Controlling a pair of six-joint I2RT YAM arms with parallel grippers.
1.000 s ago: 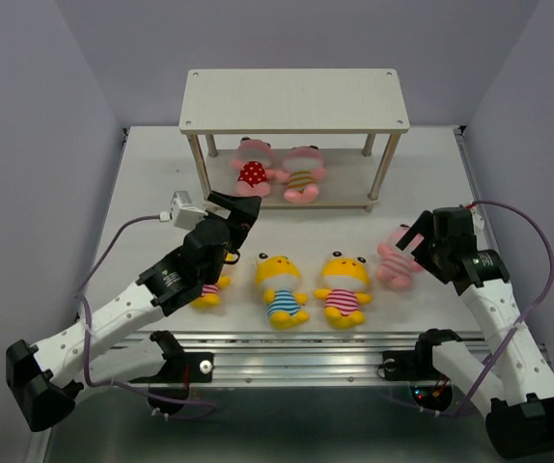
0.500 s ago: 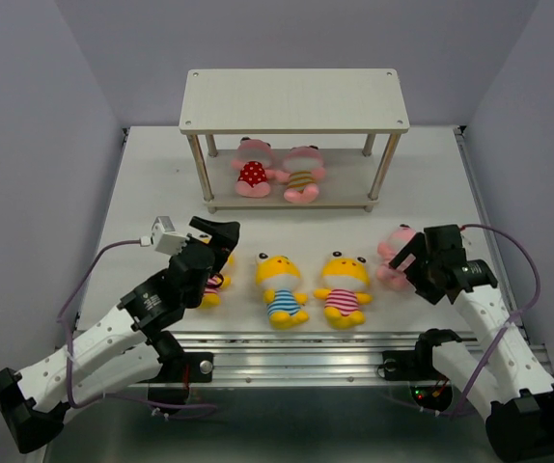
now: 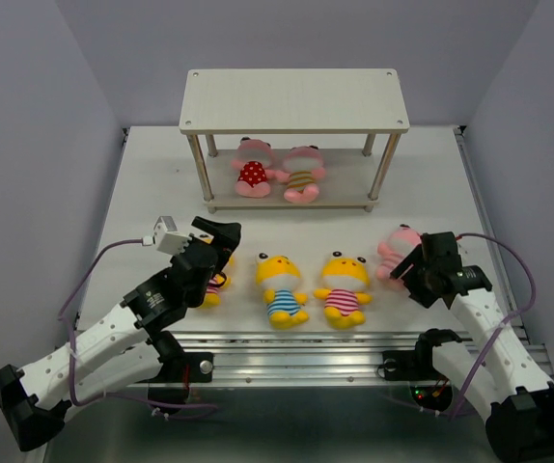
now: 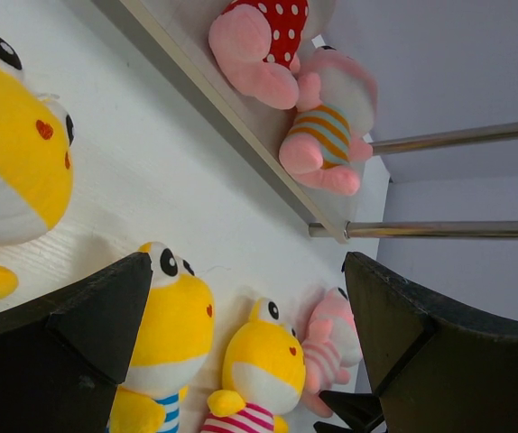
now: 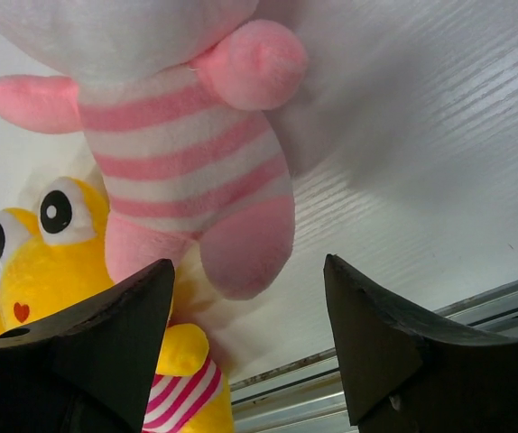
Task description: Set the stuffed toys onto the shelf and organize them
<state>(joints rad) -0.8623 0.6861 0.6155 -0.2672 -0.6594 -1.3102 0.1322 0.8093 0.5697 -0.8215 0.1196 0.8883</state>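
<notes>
While the right claw hangs low over the desk, its two fingers stand apart. One leg of the pink-striped pink toy sits between them. There is a gap on each side of the leg, so the claw has hold of nothing. This toy lies on its back at the right end of a row on the near part of the desk.

Just to its left lies the yellow toy in pink stripes. Left of that lies the yellow toy in blue stripes.

At the left end of the row, the left claw is as wide open as can be and holds nothing. It hangs above the third yellow toy, which the arm mostly hides.

Farther back stands the shelf. On its low board lie the red-dotted pink toy and the brown-striped pink toy, side by side and touching, toward the left half of the board.
</notes>
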